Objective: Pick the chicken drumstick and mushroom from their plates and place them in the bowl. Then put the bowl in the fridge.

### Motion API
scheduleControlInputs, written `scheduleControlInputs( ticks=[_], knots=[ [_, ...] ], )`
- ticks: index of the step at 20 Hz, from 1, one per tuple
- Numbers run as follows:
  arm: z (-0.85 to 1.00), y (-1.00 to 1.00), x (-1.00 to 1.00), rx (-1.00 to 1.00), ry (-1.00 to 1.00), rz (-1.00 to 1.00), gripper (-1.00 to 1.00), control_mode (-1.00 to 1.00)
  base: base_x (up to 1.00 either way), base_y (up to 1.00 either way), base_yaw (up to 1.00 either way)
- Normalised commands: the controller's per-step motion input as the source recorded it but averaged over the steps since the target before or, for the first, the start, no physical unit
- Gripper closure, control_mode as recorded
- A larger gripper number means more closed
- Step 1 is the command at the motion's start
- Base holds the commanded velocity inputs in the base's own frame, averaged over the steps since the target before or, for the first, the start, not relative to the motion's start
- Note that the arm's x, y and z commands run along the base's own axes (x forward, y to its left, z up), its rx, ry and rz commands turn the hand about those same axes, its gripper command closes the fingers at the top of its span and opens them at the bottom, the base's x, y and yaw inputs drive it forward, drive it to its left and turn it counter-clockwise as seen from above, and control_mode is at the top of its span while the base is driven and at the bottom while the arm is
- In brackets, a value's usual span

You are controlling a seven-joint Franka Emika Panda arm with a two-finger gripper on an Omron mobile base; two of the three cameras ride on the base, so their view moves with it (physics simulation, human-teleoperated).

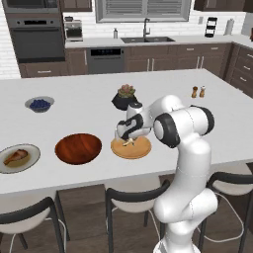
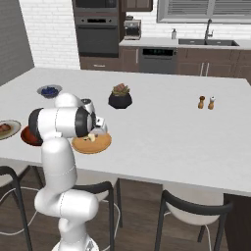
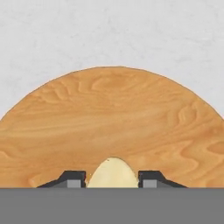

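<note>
Mushroom (image 3: 113, 173) on wooden plate (image 3: 109, 122), lodged between the two fingers (image 3: 70, 179), one pressed against each side; fingers narrowed onto the mushroom, low over bench (image 1: 148, 94).

**Two base cameras behind the arm, one hand camera close over the wooden disc**

The left base view looked forward and down from behind the arm's left, across the long white island counter (image 1: 74, 94) toward the back wall's dark cabinets. The right base view faced the same counter from behind the arm's right. Both stood well back and shared the flat light tan wooden disc plate (image 1: 138, 149), the black pot of succulent (image 1: 124, 100), the glossy reddish-brown wooden bowl (image 1: 78, 148) and the pair of small brown shakers (image 1: 198, 92). The hand view looked straight down along the gripper (image 3: 113, 180), very near that disc.
</note>
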Motion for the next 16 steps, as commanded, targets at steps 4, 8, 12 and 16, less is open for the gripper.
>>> scheduleControlInputs(
  ticks=[4,8,12,16],
  knots=[
    [0.02,0.00,-0.01,0.00,0.00,0.00,1.00,-1.00,0.00,0.00,0.00],
    [0.35,0.00,-0.27,0.00,0.00,0.00,1.00,-1.00,0.00,0.00,0.00],
    [0.65,0.19,-0.29,0.00,0.02,-0.01,1.00,-1.00,0.00,0.00,0.00],
    [0.69,0.49,-0.33,0.00,0.09,-0.03,1.00,-1.00,0.00,0.00,0.00]
  ],
)
